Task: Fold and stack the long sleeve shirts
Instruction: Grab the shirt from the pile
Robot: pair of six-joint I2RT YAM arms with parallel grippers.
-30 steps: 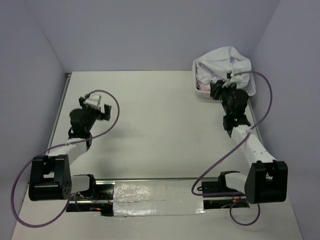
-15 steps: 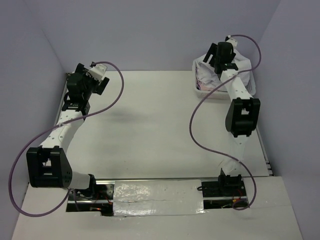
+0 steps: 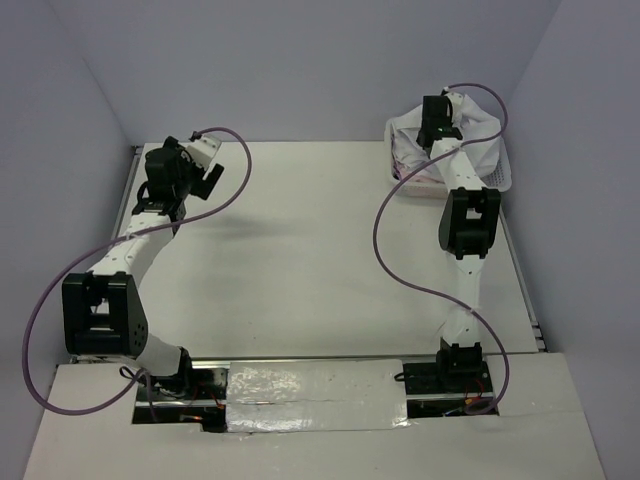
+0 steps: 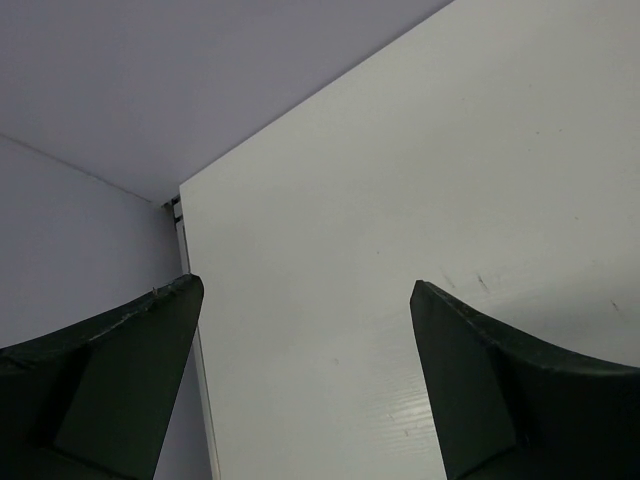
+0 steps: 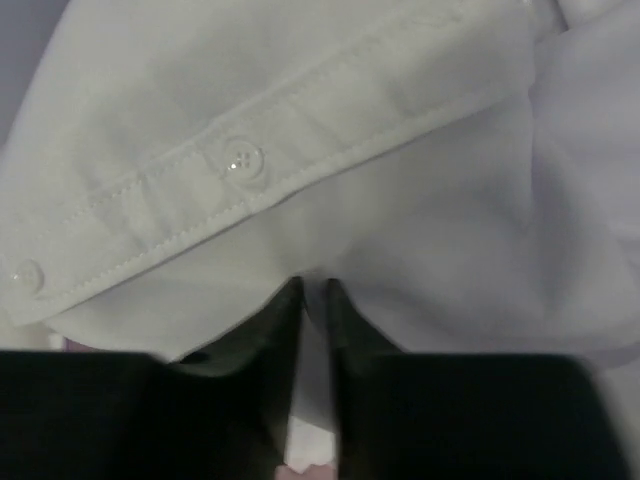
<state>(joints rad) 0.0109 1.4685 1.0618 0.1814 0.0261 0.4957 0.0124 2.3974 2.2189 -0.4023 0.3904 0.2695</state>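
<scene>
In the overhead view, the long sleeve shirts (image 3: 482, 128) are seen heaped in a white lattice basket (image 3: 405, 184) at the far right corner of the table (image 3: 320, 250). None has yet been laid out for folding. The right gripper (image 3: 437, 112) is stretched out over that heap, presumably so that one garment can be drawn from the pile. The left gripper (image 3: 205, 168) is held above the far left part of the table, well apart from the basket. This placing is judged to keep the left arm out of the way until a shirt is brought to the middle. Neither gripper's jaws can be read from this height.

In the left wrist view, the left gripper (image 4: 307, 300) is shown spread wide with nothing between its fingers. Only bare table and the far wall (image 4: 200, 70) lie beyond it, which the overhead view merely suggests.

In the right wrist view, what the overhead camera hides is supplied. The right gripper (image 5: 311, 300) is pressed into the white cloth (image 5: 420, 230), and its dark fingers (image 5: 275, 330) are drawn almost together on a thin fold of it. A stitched band with a button (image 5: 243, 159) runs just beyond the fingertips. Which shirt of the heap is pinched cannot be told from so close, and the basket is not visible here at all.
</scene>
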